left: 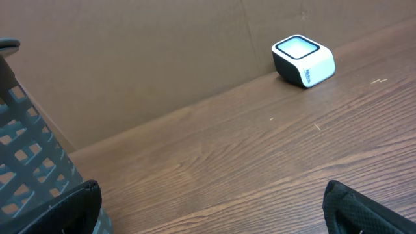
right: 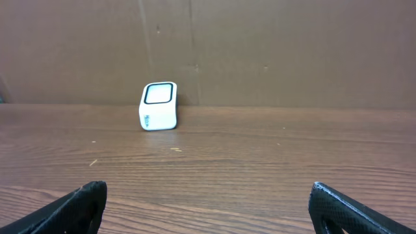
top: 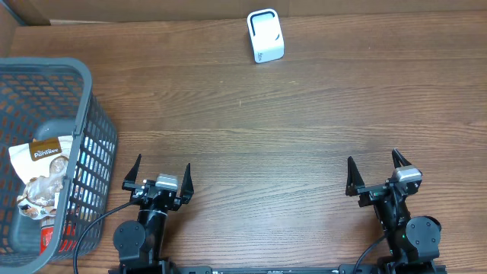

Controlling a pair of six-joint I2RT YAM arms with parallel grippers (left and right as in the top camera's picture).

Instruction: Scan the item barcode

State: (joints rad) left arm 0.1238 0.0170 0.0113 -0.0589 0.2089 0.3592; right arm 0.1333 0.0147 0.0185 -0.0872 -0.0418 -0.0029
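Here, the left hand (top: 163, 163) and right hand (top: 373, 157) sit wide open at the near edge of the tabletop (top: 266, 129), the scanner (top: 265, 36) well apart at the far edge, the basket (top: 95, 144) at the left.

The left arm (top: 141, 237) and right arm (top: 417, 233) are showing black housings with grey wrist blocks (top: 166, 183). Their black fingers (top: 135, 170) are tapering to points.
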